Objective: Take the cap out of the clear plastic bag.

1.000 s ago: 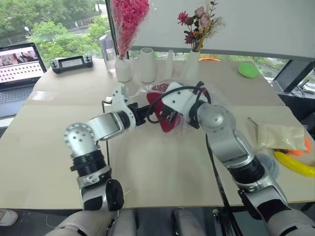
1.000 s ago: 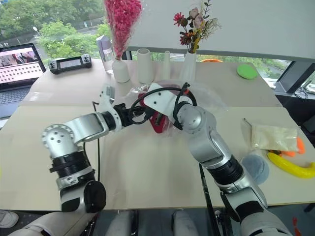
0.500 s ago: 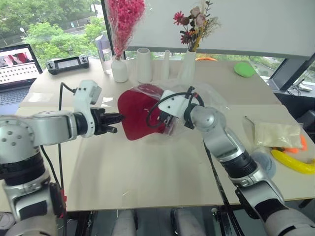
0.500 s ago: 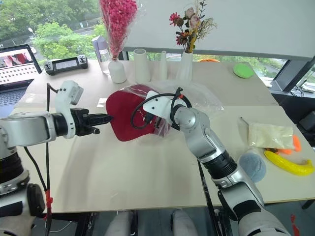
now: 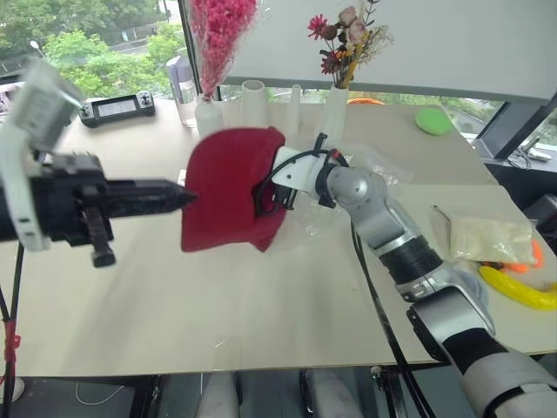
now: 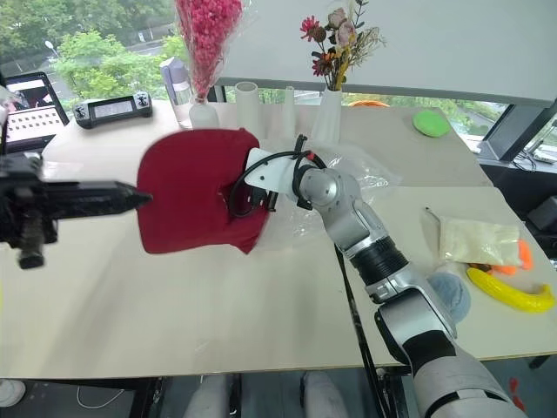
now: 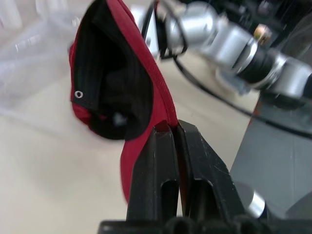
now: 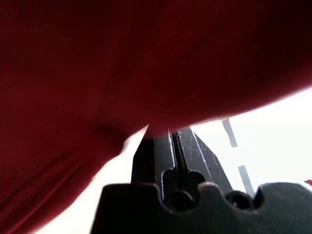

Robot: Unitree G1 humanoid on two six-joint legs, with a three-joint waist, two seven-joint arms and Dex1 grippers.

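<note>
Having risen clear of the clear plastic bag (image 5: pixel 370 178), the cap (image 5: pixel 228 187) hangs clamped in the left gripper (image 7: pixel 174 131); right gripper (image 8: pixel 173 139) stays closed against the cap.

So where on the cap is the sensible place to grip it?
The brim edge, from the robot's left, where the left hand is already shut on the cap. That edge is thin and stiff and juts out clear of the clear plastic bag.

- You've got a pale wood table (image 5: pixel 261 313) across the frame.
- Windows (image 5: pixel 96 43) at 10–11 o'clock, green trees outside, daylight.
- White blind (image 5: pixel 435 43) at 1 o'clock.
</note>
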